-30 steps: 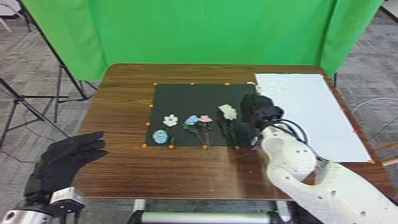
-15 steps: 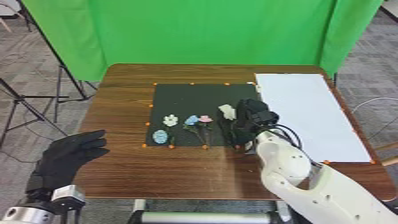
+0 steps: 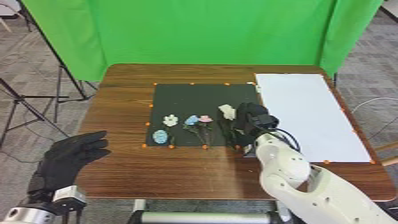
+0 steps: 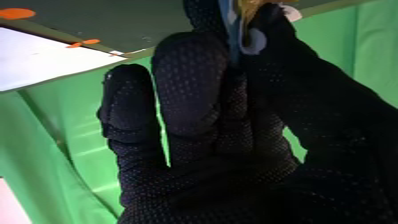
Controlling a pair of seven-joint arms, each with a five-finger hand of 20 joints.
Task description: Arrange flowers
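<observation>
Right now the right hand (image 3: pixel 252 113) is down at the right edge of the dark mat (image 3: pixel 191 96) on the desk (image 3: pixel 120 112), and here's the thing: I can't tell whether it's wide or narrow, or whether it's gripping anything. In the right wrist view there's a slim bluish-grey strip (image 4: pixel 234 30) right up against the glove; what it is, I can't say.

Just left of that hand lies the big white flower (image 3: pixel 227 111), bloom pointing away from the robot. Farther left of the hand comes the pink flower (image 3: pixel 205 119), with the blue flower (image 3: pixel 192 120) close beside it, then the small white flower (image 3: pixel 171 120), and the pale blue flower (image 3: pixel 160 136) a little nearer the robot. Right of the hand, there's the white sheet (image 3: pixel 306 110). And well over to the left, the left hand (image 3: pixel 67 159) sits open and relaxed by the desk's edge.
</observation>
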